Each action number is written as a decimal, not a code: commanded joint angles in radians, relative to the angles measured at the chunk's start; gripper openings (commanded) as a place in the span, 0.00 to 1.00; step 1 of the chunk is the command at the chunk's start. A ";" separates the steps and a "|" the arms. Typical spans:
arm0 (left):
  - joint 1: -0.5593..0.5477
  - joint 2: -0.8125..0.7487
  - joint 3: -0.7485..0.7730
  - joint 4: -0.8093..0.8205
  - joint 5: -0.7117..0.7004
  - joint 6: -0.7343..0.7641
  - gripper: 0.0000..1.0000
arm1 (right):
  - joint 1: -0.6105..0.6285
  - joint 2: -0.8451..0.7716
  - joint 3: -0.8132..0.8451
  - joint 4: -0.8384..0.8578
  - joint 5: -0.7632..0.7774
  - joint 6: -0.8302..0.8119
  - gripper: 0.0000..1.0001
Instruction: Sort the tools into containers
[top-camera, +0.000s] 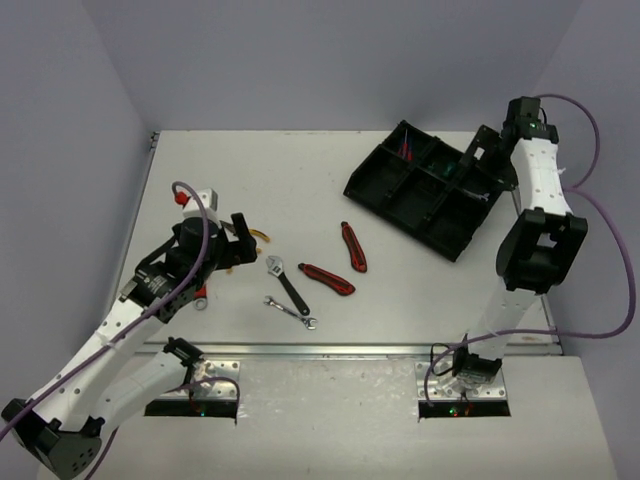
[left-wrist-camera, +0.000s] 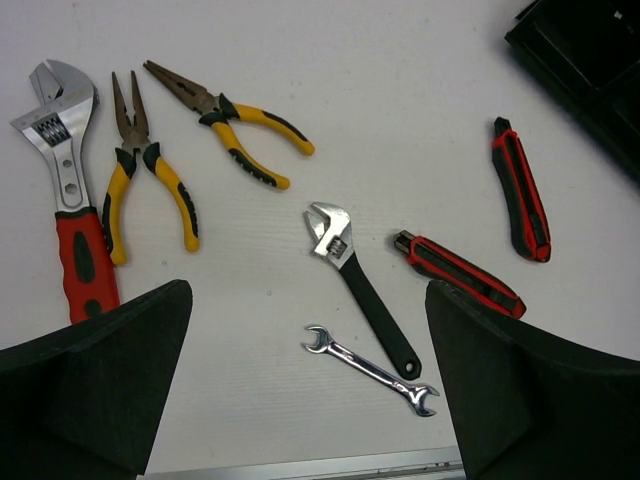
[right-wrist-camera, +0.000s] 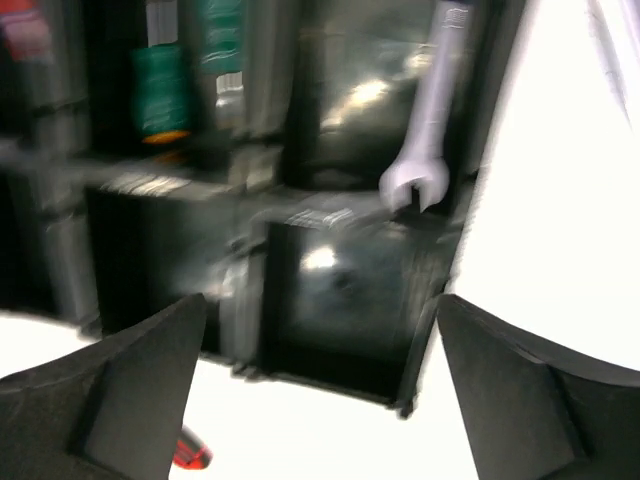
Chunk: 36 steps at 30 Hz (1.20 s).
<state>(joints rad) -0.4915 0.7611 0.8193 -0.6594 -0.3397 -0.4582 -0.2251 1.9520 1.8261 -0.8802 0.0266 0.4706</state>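
My left gripper (top-camera: 236, 246) is open and empty, held above the tools on the table's left. In the left wrist view (left-wrist-camera: 307, 310) it looks down on two yellow-handled pliers (left-wrist-camera: 150, 185) (left-wrist-camera: 240, 135), a red-handled adjustable wrench (left-wrist-camera: 65, 180), a black-handled adjustable wrench (left-wrist-camera: 362, 288), a small silver wrench (left-wrist-camera: 370, 368) and two red-black utility knives (left-wrist-camera: 458, 272) (left-wrist-camera: 520, 190). My right gripper (top-camera: 482, 158) is open and empty over the black organiser tray (top-camera: 400, 215). The blurred right wrist view (right-wrist-camera: 320, 330) shows a silver wrench (right-wrist-camera: 425, 120) and a green screwdriver (right-wrist-camera: 160, 95) in the tray's compartments (right-wrist-camera: 330, 375).
In the top view the black-handled wrench (top-camera: 287, 280), silver wrench (top-camera: 292, 311) and both knives (top-camera: 353, 246) (top-camera: 326, 278) lie mid-table between the arms. Red and blue screwdrivers (top-camera: 406, 148) lie in a far compartment. The table's near edge (top-camera: 350, 348) runs just below the tools.
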 joint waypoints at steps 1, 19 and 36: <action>-0.012 0.071 0.033 -0.018 0.031 -0.099 1.00 | 0.193 -0.199 -0.087 0.016 -0.004 -0.052 0.99; -0.119 0.377 -0.187 0.111 0.131 -0.701 0.97 | 0.581 -0.646 -0.793 0.287 -0.022 0.018 0.99; -0.247 0.641 -0.077 -0.084 0.017 -0.961 0.60 | 0.579 -0.764 -0.963 0.386 0.039 -0.060 0.99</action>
<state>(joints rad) -0.7173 1.3143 0.6489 -0.6871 -0.3021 -1.3686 0.3512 1.2111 0.8802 -0.5420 0.0075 0.4385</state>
